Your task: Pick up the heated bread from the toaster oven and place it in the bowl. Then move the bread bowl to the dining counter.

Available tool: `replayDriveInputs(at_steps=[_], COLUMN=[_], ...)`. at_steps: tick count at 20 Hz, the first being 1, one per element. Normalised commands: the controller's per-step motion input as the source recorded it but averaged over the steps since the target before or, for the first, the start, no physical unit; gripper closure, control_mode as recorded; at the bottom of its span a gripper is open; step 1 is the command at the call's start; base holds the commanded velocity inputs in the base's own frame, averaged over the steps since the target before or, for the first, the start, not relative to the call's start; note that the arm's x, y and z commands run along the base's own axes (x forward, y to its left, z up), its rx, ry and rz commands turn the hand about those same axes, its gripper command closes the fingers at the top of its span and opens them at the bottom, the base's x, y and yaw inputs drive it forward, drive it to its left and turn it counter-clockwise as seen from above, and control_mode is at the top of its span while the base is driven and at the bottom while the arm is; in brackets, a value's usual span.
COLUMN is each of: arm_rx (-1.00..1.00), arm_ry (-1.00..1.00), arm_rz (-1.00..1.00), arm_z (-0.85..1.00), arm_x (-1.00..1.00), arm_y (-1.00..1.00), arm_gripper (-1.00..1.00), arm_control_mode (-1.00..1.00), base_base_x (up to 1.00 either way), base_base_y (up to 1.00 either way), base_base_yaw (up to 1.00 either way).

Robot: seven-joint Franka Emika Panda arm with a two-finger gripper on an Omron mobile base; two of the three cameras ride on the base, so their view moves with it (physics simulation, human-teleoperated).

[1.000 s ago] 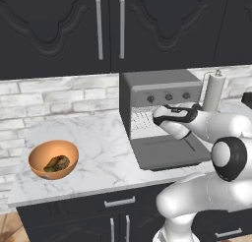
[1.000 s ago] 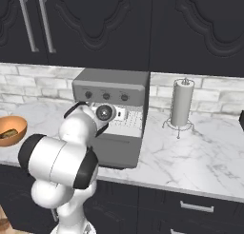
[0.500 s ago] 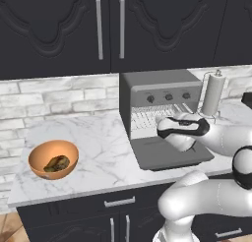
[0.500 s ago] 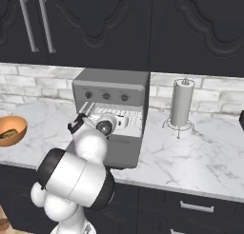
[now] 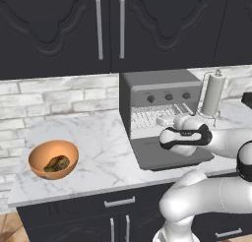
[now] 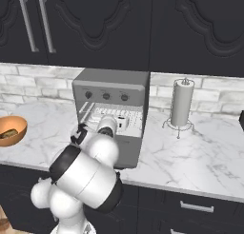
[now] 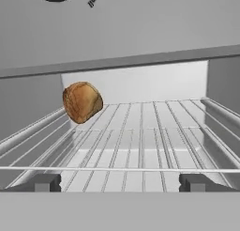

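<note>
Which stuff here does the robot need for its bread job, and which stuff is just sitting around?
Needed: the heated bread on the rack; the toaster oven, door down; the bowl; the open pincer facing the rack.

Just sitting around: the paper towel roll; the darker bread piece already in the bowl.

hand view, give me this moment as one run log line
phase: reaching into toaster oven | gripper: open, at rack front | heated bread: on rack, ahead-left, ungrasped | bowl: on worktop, holds darker bread piece
</note>
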Motion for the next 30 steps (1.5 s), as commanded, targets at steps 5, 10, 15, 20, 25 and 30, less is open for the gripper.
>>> replayDriveInputs(at_steps=[5,10,15,20,25,30], arm_rx=[0.09,0.19,0.03,0.00,0.06,0.06], arm_ry=[-0.04,-0.05,-0.01,-0.01,-0.03,-0.03], arm_rz=[0.00,0.00,0.00,0.00,0.00,-0.02], arm_z=[-0.21,-0.05,-0.03,-0.15,-0.10,-0.02], arm_x=[0.01,0.03,0.22,0.22,0.06,0.18], arm_y=[-0.06,-0.04,0.00,-0.01,-0.11,-0.06], arm_gripper=[-1.00,-1.00,-1.00,-1.00,-1.00,-1.00], arm_control_mode=[-1.00,-1.00,-1.00,-1.00,-1.00,-1.00], base_base_x=[0.00,0.00,0.00,0.00,0.00,0.00], base_base_y=[0.00,0.00,0.00,0.00,0.00,0.00], base_base_yaw=[0.00,0.00,0.00,0.00,0.00,0.00])
